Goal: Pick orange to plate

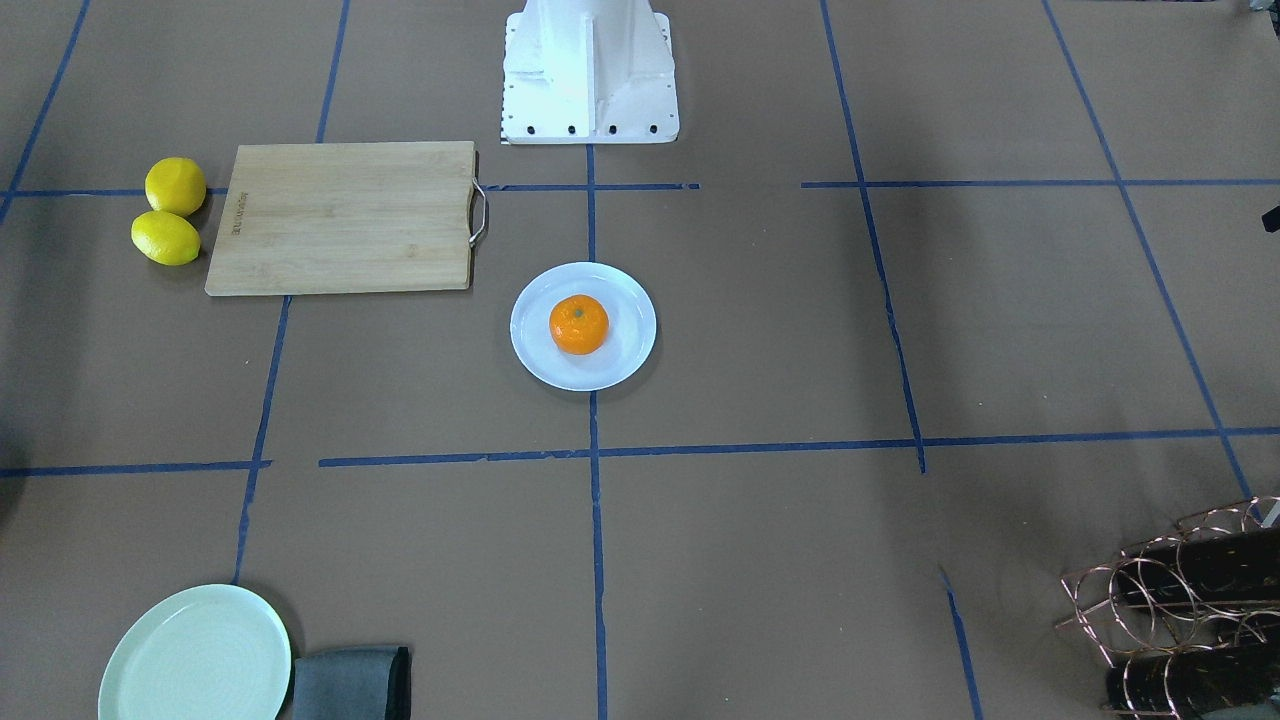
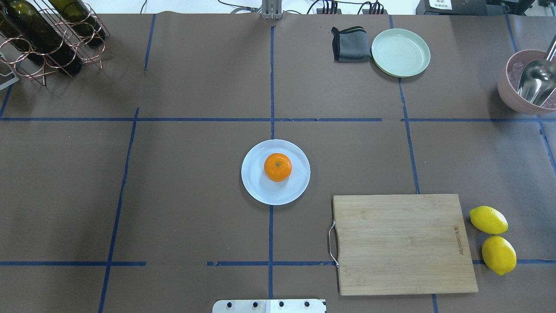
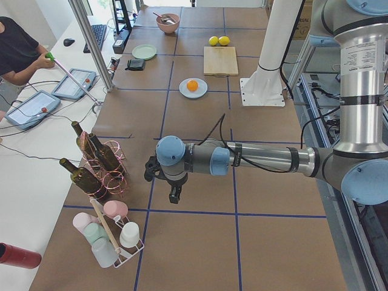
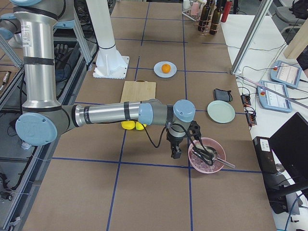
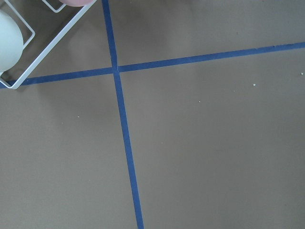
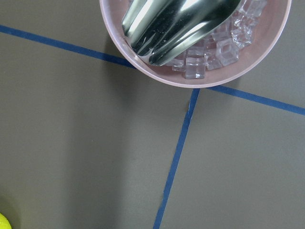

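The orange [image 2: 278, 167] rests at the plate's [image 2: 260, 191] centre, far from the left gripper [image 3: 174, 195] and right gripper [image 4: 175, 154]; their spread cannot be told.

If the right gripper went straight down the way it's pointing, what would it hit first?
The right gripper would likely meet bare table just beside the pink bowl, though depth is unclear.

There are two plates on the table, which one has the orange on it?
The pale blue-white plate at the table's centre; the orange sits on it. The mint-green plate lies apart, beside the grey cloth.
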`<state>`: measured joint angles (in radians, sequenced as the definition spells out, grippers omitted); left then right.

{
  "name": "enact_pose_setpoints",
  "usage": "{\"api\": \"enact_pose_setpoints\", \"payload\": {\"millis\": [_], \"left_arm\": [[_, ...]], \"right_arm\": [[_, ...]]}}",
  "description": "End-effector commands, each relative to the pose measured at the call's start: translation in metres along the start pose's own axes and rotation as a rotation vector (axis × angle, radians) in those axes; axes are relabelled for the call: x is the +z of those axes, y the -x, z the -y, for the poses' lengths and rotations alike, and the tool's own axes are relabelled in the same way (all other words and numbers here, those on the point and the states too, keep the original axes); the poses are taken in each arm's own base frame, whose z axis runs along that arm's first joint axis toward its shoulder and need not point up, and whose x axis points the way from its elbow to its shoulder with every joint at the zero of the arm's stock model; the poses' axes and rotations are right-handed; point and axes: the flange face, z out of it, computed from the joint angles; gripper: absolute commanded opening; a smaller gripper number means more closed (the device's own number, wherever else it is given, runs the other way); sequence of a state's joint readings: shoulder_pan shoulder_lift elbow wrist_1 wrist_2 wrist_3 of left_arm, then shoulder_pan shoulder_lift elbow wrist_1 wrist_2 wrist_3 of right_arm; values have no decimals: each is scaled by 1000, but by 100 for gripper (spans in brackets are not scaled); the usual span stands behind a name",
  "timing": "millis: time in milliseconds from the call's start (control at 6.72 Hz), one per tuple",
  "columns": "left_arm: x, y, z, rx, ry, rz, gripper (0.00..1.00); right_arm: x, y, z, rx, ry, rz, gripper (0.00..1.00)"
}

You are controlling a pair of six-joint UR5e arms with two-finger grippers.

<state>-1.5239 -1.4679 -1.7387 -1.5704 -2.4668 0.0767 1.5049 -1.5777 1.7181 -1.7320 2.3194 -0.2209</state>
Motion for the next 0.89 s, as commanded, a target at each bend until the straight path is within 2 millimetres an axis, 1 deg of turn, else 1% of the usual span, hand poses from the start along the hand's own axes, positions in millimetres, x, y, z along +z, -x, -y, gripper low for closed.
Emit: {"api": "enact_pose_setpoints", "payload": {"millis": [0, 149, 298, 446, 595, 744], "left_arm": [[0, 5, -3, -34, 19, 4, 100], [-8, 9, -1, -40, 14, 49, 100], [-22, 12, 1, -41, -7, 104, 100], [-22, 12, 1, -46, -2, 104, 100], [-25, 8, 3, -38, -9, 105, 100], [-29, 8, 4, -38, -17, 106, 100]], "right_arm": [[-2, 2, 1, 4, -7, -2, 100], [-2, 2, 1, 0, -10, -1, 100], [-2, 1, 1, -1, -9, -2, 100], [-2, 1, 1, -1, -9, -2, 100], [1, -1, 1, 1, -5, -3, 100], [-2, 1, 2, -1, -9, -4, 100]]}}
